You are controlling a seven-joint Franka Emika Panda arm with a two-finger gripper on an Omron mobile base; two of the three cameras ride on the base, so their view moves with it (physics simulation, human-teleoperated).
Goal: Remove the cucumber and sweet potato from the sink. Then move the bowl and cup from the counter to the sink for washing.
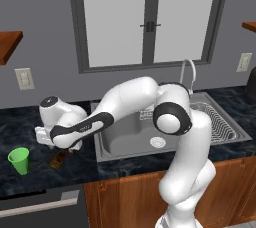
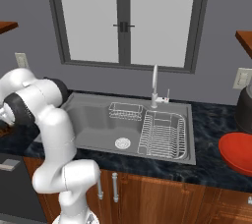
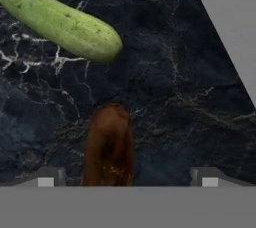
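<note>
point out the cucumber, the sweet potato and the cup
cucumber [image 3: 60, 19], hand view, middle of its body
sweet potato [image 3: 109, 144], hand view, middle of its top side
cup [image 1: 19, 160], left base view, outer wall

This is a home kitchen: a steel sink [image 2: 98, 120] with a curved faucet [image 2: 154, 86] and a wire dish rack [image 2: 164, 134] sits in a dark marble counter [image 1: 30, 177] over wooden cabinets [image 2: 162, 196], beneath a grey-framed window [image 2: 125, 19], with wall outlets [image 1: 24, 78] alongside.

Sweet potato [image 3: 109, 144] between spread jaws — cucumber [image 3: 60, 19] beyond (apart).
</note>
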